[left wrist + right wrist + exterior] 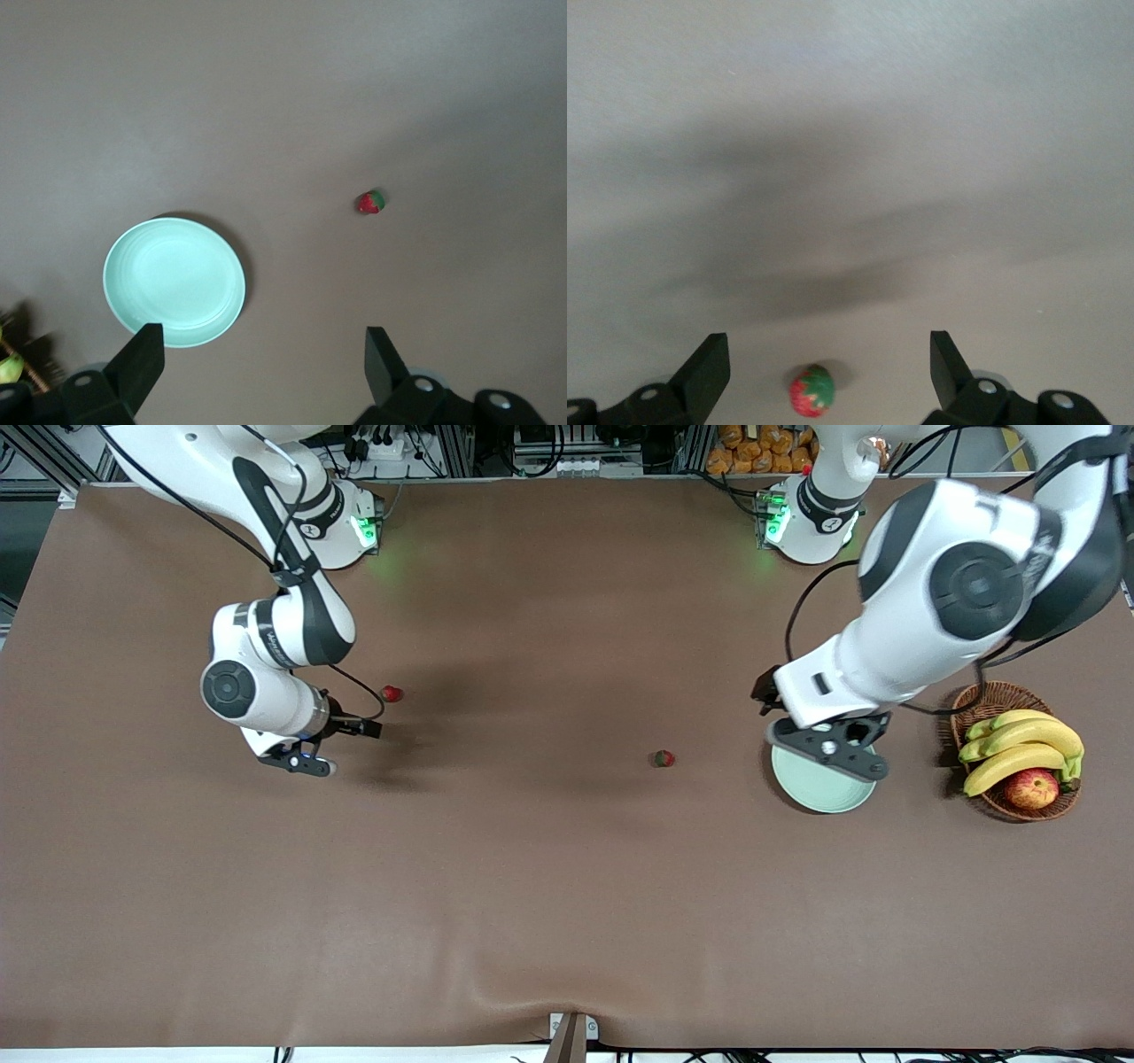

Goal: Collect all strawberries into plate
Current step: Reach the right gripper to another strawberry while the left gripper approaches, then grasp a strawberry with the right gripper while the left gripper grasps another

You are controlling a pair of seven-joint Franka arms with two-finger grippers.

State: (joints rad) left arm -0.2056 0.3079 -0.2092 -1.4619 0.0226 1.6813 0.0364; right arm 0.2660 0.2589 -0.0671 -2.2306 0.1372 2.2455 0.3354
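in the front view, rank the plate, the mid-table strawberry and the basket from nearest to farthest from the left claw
1. Plate: directly under the open left claw, which hangs over it.
2. Strawberry: mid-table, toward the right arm's end from the plate. It is nearer than the basket.
3. Basket: beside the plate, at the left arm's end of the table.

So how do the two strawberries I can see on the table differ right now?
The strawberry by the right gripper lies farther from the front camera, toward the right arm's end; the mid-table strawberry lies nearer the camera and closer to the plate. The first has the open right gripper close beside it; the second has no gripper near, as the open left gripper is over the plate. Both are small, red, green-capped, and rest on the bare cloth.
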